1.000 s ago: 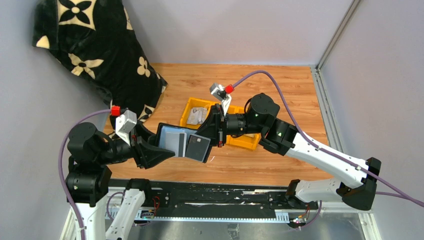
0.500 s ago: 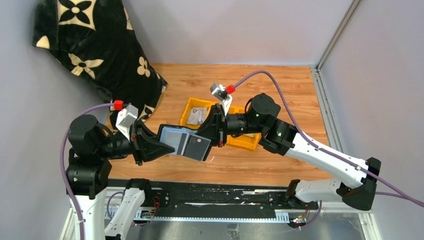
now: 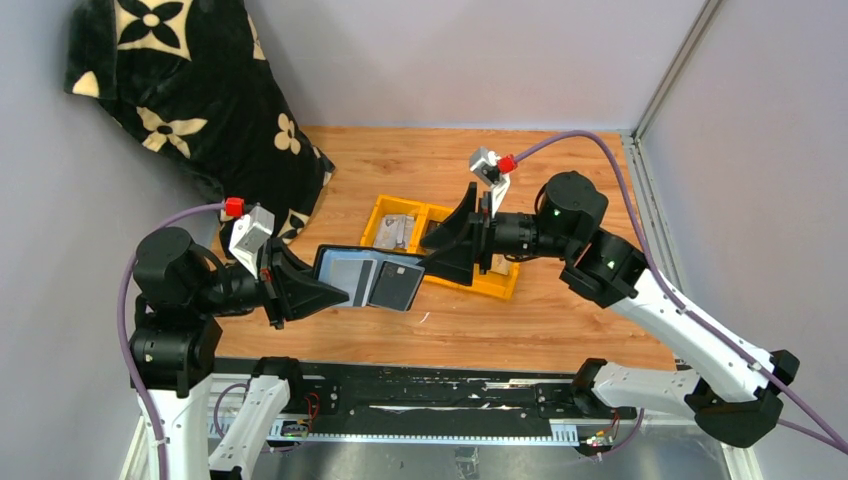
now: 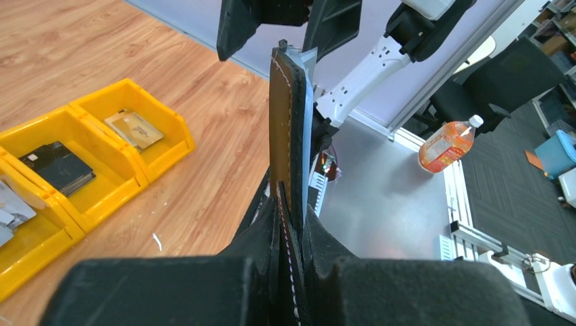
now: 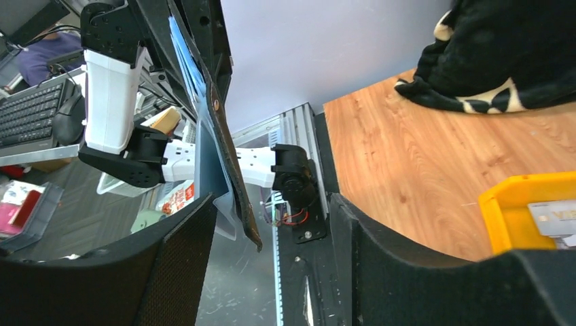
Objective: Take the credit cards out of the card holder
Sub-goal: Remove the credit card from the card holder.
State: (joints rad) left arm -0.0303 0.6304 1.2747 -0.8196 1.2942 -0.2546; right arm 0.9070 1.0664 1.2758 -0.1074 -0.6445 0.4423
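The card holder (image 3: 365, 280) hangs open above the table's front, pale grey-blue inside facing up. A silvery-grey card (image 3: 347, 276) and a dark card (image 3: 398, 287) sit in its pockets. My left gripper (image 3: 325, 285) is shut on its left edge; in the left wrist view the holder (image 4: 289, 136) stands edge-on, squeezed in the left gripper (image 4: 297, 224). My right gripper (image 3: 432, 252) is open just off the holder's right edge. In the right wrist view that edge (image 5: 227, 156) hangs between the spread fingers of the right gripper (image 5: 272, 224), touching neither.
A yellow three-compartment tray (image 3: 478, 283) lies behind the holder, holding a silvery card (image 3: 397, 232), a black card (image 4: 58, 166) and a tan card (image 4: 136, 128). A black flowered blanket (image 3: 190, 90) is heaped at the back left. Walls bound the table's back and right.
The right gripper opened, let go of the holder's right side and drew back to the right. The left gripper shut on the holder's left edge.
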